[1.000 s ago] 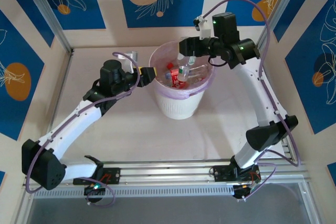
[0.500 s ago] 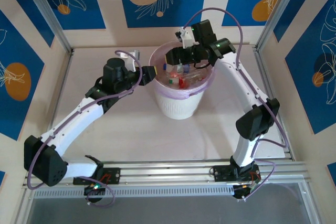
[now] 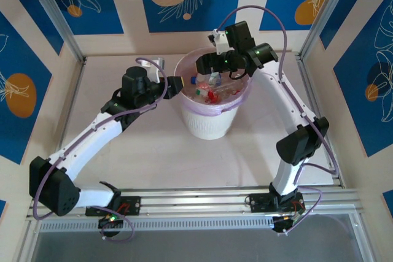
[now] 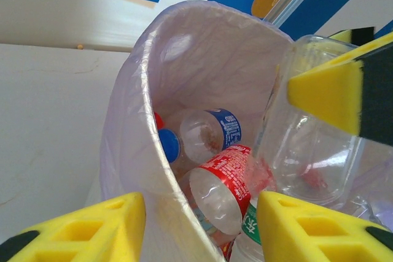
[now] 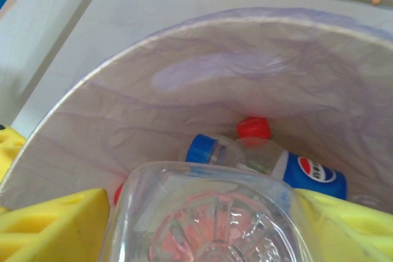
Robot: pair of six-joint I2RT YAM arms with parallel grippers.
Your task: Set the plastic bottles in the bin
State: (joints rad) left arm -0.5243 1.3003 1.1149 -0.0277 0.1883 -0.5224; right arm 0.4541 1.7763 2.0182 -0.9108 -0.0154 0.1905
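Observation:
The bin [image 3: 209, 124] is a white ribbed bucket lined with a pinkish bag, standing mid-table. Several plastic bottles [image 3: 209, 93] lie inside it, among them a red-labelled one [image 4: 228, 179] and a blue-capped one [image 5: 201, 148]. My right gripper [image 3: 210, 69] hangs over the bin's mouth. It is opening round a clear plastic bottle [image 5: 212, 219] that points down between its yellow fingers [image 5: 58, 225]. That bottle [image 4: 310, 151] also shows from the left wrist. My left gripper [image 4: 199, 213] is open and straddles the bin's left rim [image 4: 147, 108], one finger outside and one inside.
The bin's lined inner wall [image 5: 184, 72] curves round the bottle in my right gripper. Bare table [image 3: 153, 151] lies in front of the bin and to both sides. Aluminium frame posts [image 3: 55, 13] and blue patterned panels stand at the back and sides.
My right arm has moved slightly left and come down a little, with the bottle still over the bin. The left gripper has stayed at the left rim.

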